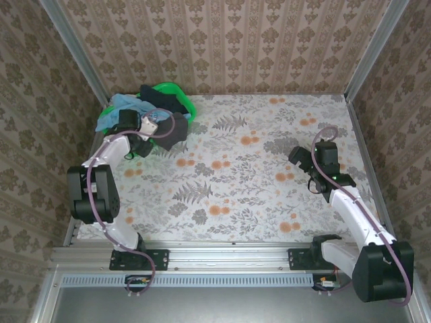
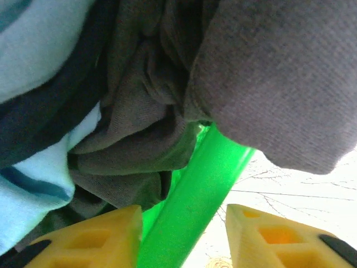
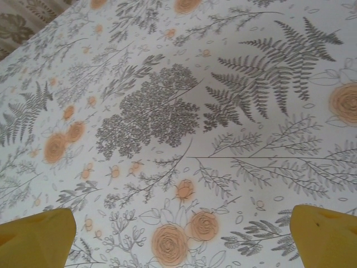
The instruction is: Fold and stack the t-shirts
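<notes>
Task's thing: you find the t-shirts (image 1: 151,114) heaped in a crumpled pile at the far left of the table, in and over the basket.
Dark grey t-shirt (image 2: 279,84): soft, fine-knit cloth, bunched in deep folds; it spills over the basket's near right rim onto the table.
Light blue t-shirt (image 1: 121,106): smooth, pale cloth on the left side of the pile, hanging over the basket's left edge.
Black t-shirt (image 1: 158,101): a dark rumpled lump on top, at the far side.
Basket (image 2: 206,173): glossy green plastic with a rounded rim.
Left claw (image 2: 181,209): its yellow fingers stand partly apart, low against the pile. The basket's rim runs between them and grey cloth hangs just beyond, so you cannot tell whether it pinches anything.
Right claw (image 3: 181,223): spread wide over bare table at the right, well apart from the pile, holding nothing.
Table (image 1: 236,175): flat, covered in a print of grey ferns and orange flowers.
Around: patterned wallpaper (image 1: 222,40) on three sides; a metal rail (image 1: 222,250) along the near edge.
</notes>
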Action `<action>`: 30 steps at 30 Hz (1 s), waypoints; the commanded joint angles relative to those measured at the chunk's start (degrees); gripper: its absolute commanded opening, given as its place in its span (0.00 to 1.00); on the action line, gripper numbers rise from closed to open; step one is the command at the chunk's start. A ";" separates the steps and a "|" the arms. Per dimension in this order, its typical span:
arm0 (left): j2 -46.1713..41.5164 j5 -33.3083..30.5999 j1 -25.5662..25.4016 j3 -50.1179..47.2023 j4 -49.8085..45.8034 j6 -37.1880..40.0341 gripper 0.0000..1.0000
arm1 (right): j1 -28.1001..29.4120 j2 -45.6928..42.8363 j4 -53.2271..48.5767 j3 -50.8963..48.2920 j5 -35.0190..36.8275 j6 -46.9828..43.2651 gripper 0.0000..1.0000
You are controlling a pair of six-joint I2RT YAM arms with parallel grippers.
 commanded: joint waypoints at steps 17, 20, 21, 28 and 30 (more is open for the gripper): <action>-1.96 -2.24 -0.19 -2.40 -8.96 -19.83 0.13 | 0.00 1.43 0.82 -0.60 -0.04 -0.86 1.00; 1.04 -5.48 0.20 0.80 -9.32 -23.26 0.10 | 0.03 1.34 1.81 -1.67 -0.22 -0.80 1.00; 1.97 -5.58 0.24 1.72 -9.41 -23.76 0.10 | 0.01 1.35 1.86 -1.84 -0.13 -0.78 1.00; 10.39 -10.21 0.17 11.91 -13.45 -29.41 0.05 | -0.07 1.34 0.82 -1.70 0.37 -0.95 1.00; 12.75 -11.64 0.54 15.07 -14.70 -31.16 0.03 | -0.06 1.09 0.36 -1.57 0.36 -0.85 1.00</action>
